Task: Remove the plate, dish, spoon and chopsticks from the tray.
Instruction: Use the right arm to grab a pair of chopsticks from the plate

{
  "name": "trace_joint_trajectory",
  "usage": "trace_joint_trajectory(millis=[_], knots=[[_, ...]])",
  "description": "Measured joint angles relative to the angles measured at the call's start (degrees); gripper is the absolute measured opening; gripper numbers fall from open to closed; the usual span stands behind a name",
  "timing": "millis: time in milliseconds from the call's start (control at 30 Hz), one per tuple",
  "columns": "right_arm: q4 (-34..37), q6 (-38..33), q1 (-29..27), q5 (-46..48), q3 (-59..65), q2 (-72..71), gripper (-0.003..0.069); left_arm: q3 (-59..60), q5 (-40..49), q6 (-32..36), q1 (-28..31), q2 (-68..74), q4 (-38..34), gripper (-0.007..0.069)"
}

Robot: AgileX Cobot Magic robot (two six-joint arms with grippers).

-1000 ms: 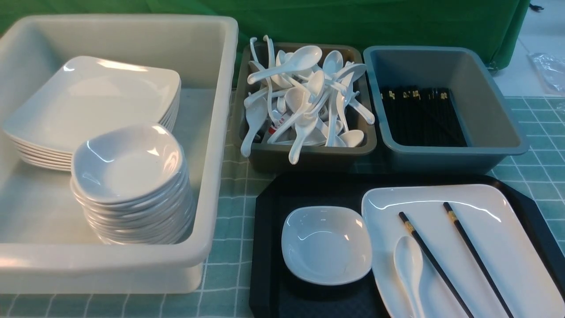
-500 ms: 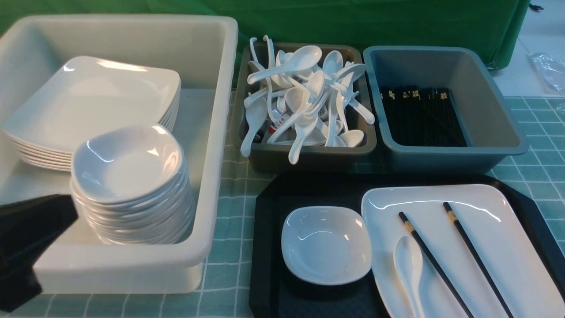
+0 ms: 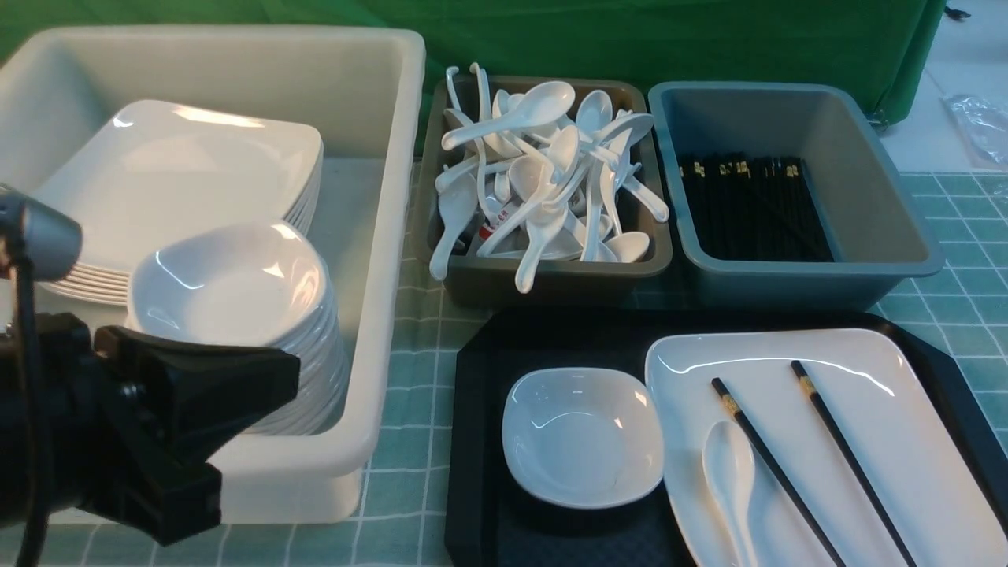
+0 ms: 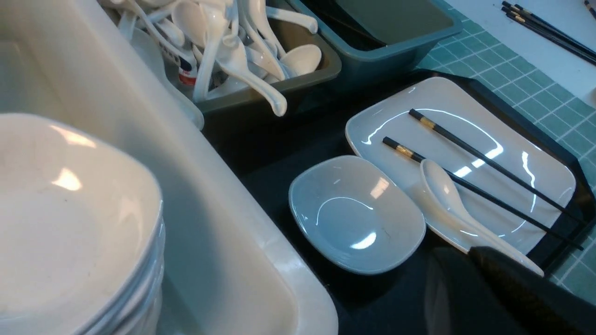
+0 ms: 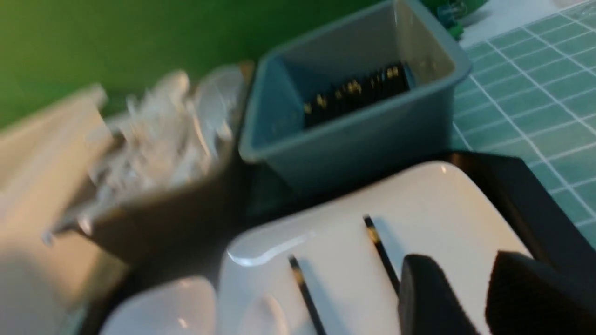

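Observation:
The black tray lies at the front right. On it sit the small white dish and, to its right, the large white plate. The white spoon and the two black chopsticks lie on the plate. My left gripper hovers in front of the white tub, left of the tray, its jaws pressed together and empty; in the left wrist view the left gripper points toward the dish. The right gripper hangs in front of the plate, open, with one chopstick just beside its finger.
A big white tub at the left holds a stack of plates and a stack of dishes. Behind the tray stand a brown bin heaped with spoons and a blue-grey bin with chopsticks. A green checked cloth covers the table.
My left arm has come into the front view from the lower left, rising and moving right across the tub's front. Nothing on the tray has moved.

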Motion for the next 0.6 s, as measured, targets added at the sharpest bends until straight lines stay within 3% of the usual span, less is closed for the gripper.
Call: trace_joint_trajectory(millis=[100,167,300,433,600], knots=[[0.37,5.28,0.06,-1.84,0.0,0.0,0.0234,0.0,-0.54,0.5,0.0,0.0,0.81,0.0017],[0.41,7.33,0.83,2.81,-2.32,0.81,0.0218,0.0,-0.59,0.61,0.0,0.0,1.6,0.0017],[0.54,2.72,4.07,13.89,-11.15,7.69,0.0204,0.0,-0.78,1.14,0.0,0.0,1.16,0.0017],[-0.11,-9.61,9.58,31.21,-27.45,26.07,0.0198,0.0,-1.13,3.24,0.0,0.0,0.11,0.0017],[-3.08,-16.19,12.63,40.2,-37.31,46.85,0.0204,0.0,-0.48,5.31,0.0,-1.19,-1.03,0.0017]])
